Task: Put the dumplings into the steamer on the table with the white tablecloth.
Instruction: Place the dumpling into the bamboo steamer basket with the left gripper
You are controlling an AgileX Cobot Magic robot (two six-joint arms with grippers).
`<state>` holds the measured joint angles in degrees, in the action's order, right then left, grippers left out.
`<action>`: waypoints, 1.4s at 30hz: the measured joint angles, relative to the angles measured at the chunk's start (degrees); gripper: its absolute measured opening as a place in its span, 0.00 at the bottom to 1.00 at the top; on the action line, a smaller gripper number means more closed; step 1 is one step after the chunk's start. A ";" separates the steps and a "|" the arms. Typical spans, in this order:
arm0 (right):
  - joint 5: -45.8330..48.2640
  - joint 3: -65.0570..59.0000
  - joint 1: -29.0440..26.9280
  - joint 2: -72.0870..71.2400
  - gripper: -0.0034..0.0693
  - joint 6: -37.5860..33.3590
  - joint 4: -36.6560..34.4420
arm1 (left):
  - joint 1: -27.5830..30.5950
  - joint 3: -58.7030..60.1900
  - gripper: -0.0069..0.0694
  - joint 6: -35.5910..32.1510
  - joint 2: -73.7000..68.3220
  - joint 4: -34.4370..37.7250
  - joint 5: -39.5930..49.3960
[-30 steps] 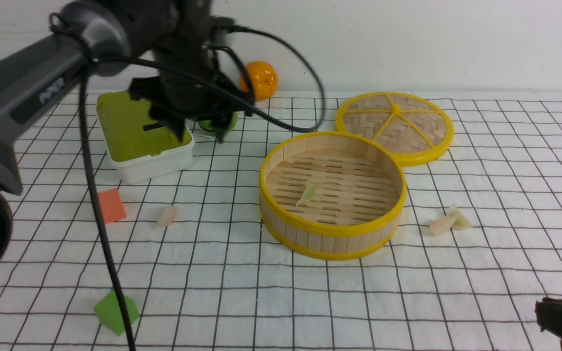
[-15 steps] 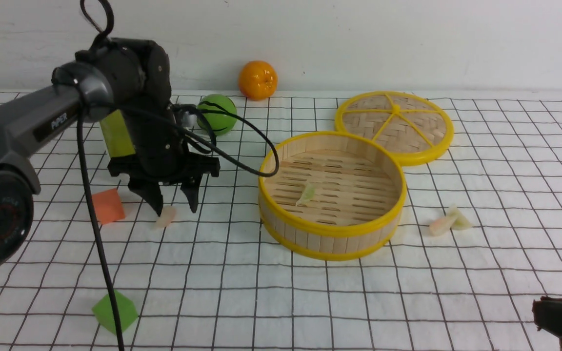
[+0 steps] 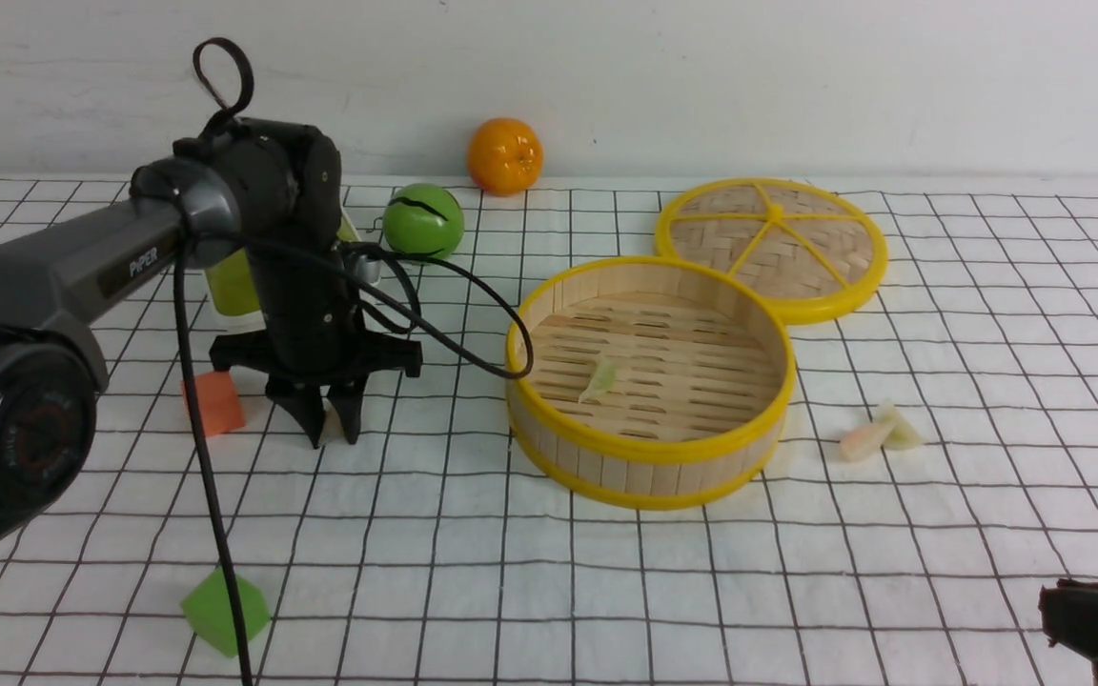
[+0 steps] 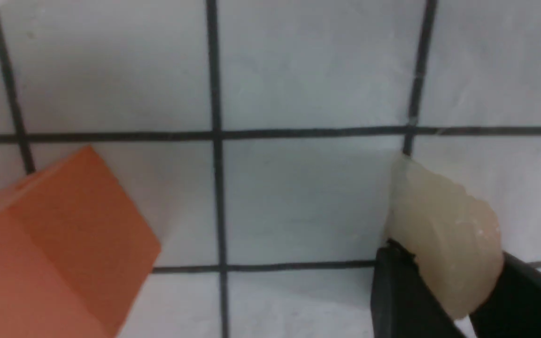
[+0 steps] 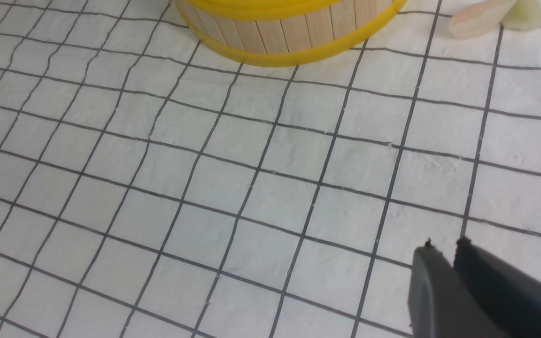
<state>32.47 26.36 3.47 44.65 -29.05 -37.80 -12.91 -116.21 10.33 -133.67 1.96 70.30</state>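
My left gripper stands tips-down on the white tablecloth, left of the steamer. It is shut on a pale pinkish dumpling, which still touches the cloth. Another dumpling, pale green, lies on the steamer's slatted floor. To the steamer's right, a pink dumpling and a green one lie together on the cloth. My right gripper hangs well above the table at the near right corner. In its wrist view, the right gripper holds nothing, its fingers almost touching.
An orange cube sits just left of the left gripper, and a green cube lies near the front. The woven lid lies behind the steamer. A green ball, an orange and a green-topped box stand at the back.
My left arm came forward and down from over the green-topped box to the pink dumpling, and its jaws closed on it. The right arm stayed put.
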 joint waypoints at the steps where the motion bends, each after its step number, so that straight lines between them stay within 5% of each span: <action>1: 0.00 0.00 0.00 0.00 0.14 0.00 0.00 | -0.55 -0.89 0.33 -0.31 0.60 1.48 0.00; 8: -0.30 0.00 0.00 0.00 0.15 0.00 -0.11 | -9.80 -9.69 0.32 -3.05 5.14 8.95 0.00; 15: -0.53 0.00 0.00 0.00 0.15 0.00 -0.11 | -19.56 -11.97 0.32 -0.56 1.62 0.15 -5.23; 21: -0.54 0.00 0.00 0.00 0.15 -0.01 -0.11 | -19.98 -11.87 0.32 5.86 -2.10 -10.22 -8.14; 31: -0.73 0.00 0.00 0.00 0.16 -0.06 -0.41 | -19.97 -11.87 0.33 5.60 -3.42 -10.41 -11.93; 38: -0.78 0.00 0.00 0.00 0.16 -0.07 -0.41 | -19.97 -13.25 0.61 5.60 -3.95 -10.12 -9.57; 42: 0.05 0.00 0.00 0.00 0.17 -0.01 0.56 | -19.97 -20.29 0.68 5.60 -4.02 -9.93 -2.47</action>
<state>32.52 26.36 3.47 44.65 -29.06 -37.24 -32.88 -136.50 15.94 -137.69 -7.96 67.83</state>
